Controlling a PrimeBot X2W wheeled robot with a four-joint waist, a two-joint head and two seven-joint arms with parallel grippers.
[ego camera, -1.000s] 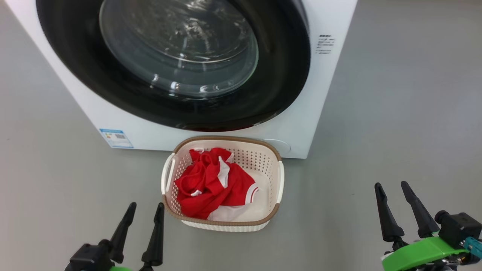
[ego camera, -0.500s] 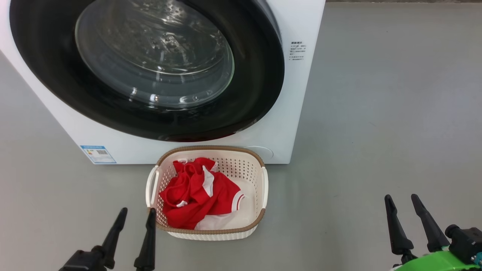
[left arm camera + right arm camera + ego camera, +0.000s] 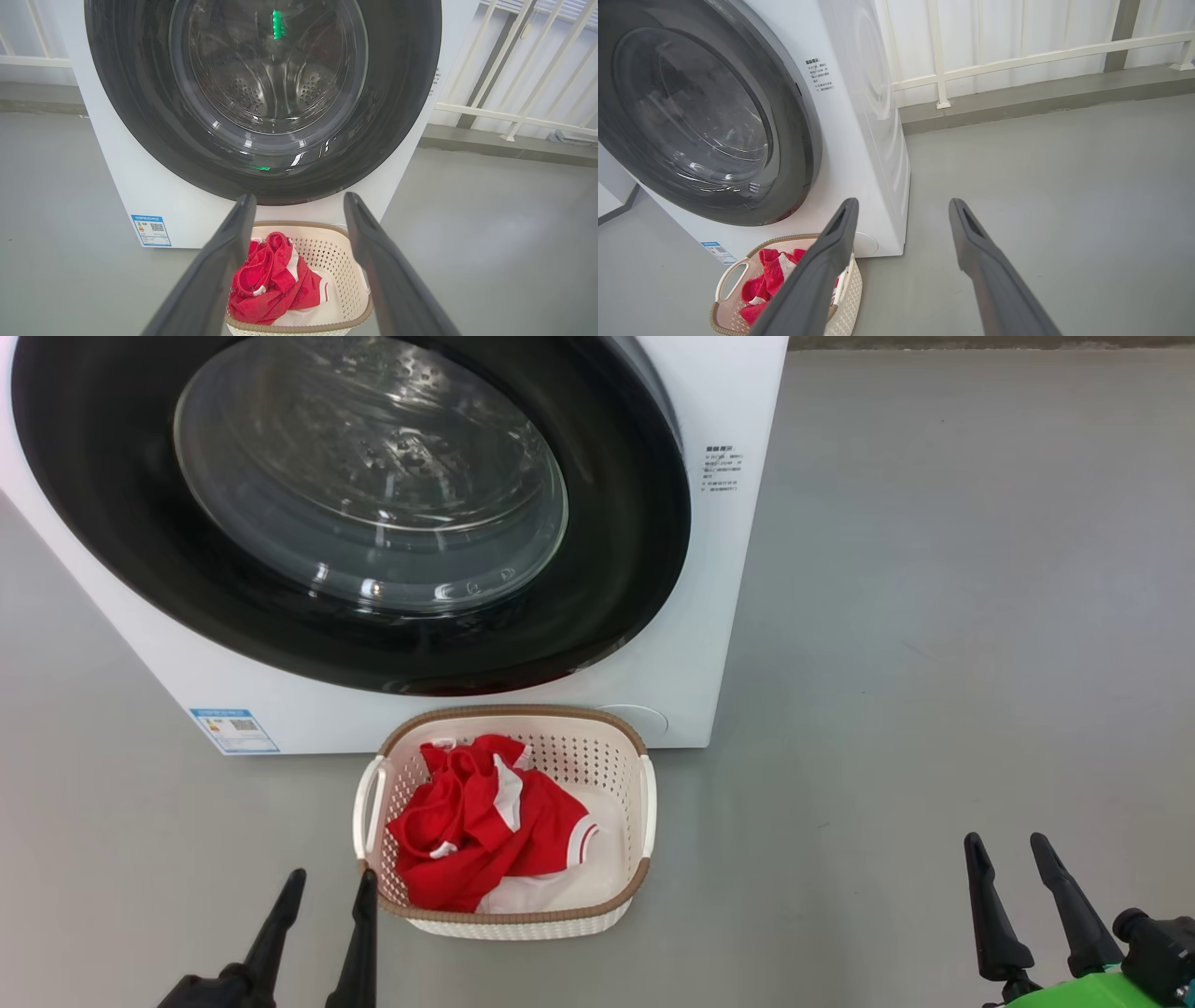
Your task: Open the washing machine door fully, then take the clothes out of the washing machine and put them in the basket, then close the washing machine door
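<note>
The washing machine (image 3: 719, 579) (image 3: 859, 121) stands white on the grey floor, and its black-rimmed glass door (image 3: 373, 495) (image 3: 266, 84) (image 3: 700, 116) lies shut against the front. On the floor in front of it sits the cream basket (image 3: 644, 803) (image 3: 348, 280) (image 3: 724, 280), holding the red and white clothes (image 3: 471, 826) (image 3: 271, 284) (image 3: 759, 287). My left gripper (image 3: 327, 887) (image 3: 299, 200) is open and empty just left of the basket's near corner. My right gripper (image 3: 1008, 849) (image 3: 901, 205) is open and empty over bare floor far to the right.
A blue label (image 3: 233, 730) marks the machine's lower left front. A white railing (image 3: 1017, 60) and a low grey kerb (image 3: 1041, 100) run behind the machine. Open grey floor (image 3: 934, 663) spreads to the right.
The head view has shifted, so machine and basket sit further left and lower in it. Both grippers show lower in it, still open. The clothes lie in the basket as before.
</note>
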